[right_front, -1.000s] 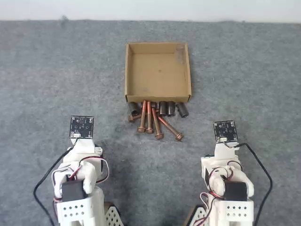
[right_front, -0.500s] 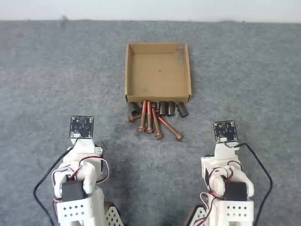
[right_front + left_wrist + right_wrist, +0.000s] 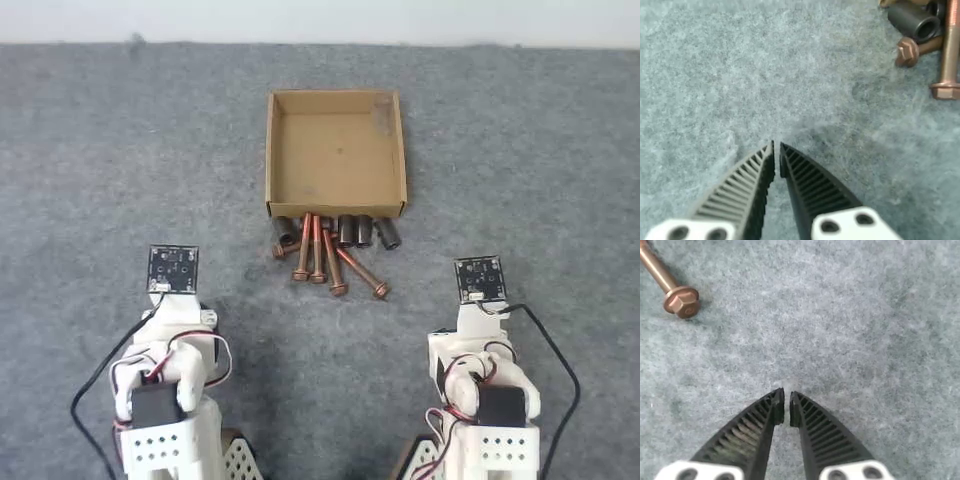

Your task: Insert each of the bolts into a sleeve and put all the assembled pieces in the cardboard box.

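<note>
At 7 o'clock on grey mat (image 3: 100,150): left gripper (image 3: 776,146), tips pressed together, gripping nothing. At 5 o'clock: right gripper (image 3: 786,392), likewise closed. Centre: loose bolts (image 3: 318,255), fanned. Just beyond: sleeves (image 3: 350,231) against the wall of cardboard box (image 3: 270,150), 12 o'clock.

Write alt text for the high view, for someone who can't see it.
Copper-coloured bolts and dark sleeves lie loose in a cluster on a grey mat, right in front of an open cardboard box. The left arm and right arm sit back from the cluster, one to each side, touching nothing.
</note>
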Available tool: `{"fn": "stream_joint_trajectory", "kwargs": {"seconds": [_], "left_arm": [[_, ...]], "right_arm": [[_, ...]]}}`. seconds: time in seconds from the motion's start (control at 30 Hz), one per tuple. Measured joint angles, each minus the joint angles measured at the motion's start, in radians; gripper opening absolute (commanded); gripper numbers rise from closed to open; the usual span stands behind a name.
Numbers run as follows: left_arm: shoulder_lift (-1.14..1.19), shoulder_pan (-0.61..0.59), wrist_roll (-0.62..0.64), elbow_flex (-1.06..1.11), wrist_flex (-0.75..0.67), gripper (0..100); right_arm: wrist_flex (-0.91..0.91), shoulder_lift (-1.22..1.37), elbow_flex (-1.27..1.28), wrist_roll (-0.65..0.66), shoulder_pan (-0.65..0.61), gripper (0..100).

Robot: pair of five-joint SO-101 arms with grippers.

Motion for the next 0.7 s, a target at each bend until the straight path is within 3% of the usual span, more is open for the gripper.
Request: {"fn": "stream_joint_trajectory", "kwargs": {"seconds": [0.17,0.37,0.5,0.7], "left_arm": [[0.0,-0.063,0.0,0.0,-0.064,2],[0.0,-0.083,0.002,0.0,-0.318,2],[0.0,-0.005,-0.002,0.0,-0.333,2],[0.0,0.018,-0.002,0.0,-0.279,2]], "right_arm": [[0.0,0.0,0.0,0.0,0.0,0.9],[-0.041,0.0,0.0,0.0,0.0,0.9],[-0.058,0.0,0.0,0.0,0.0,0.7],[-0.071,0.0,0.0,0.0,0.0,0.9]]}}
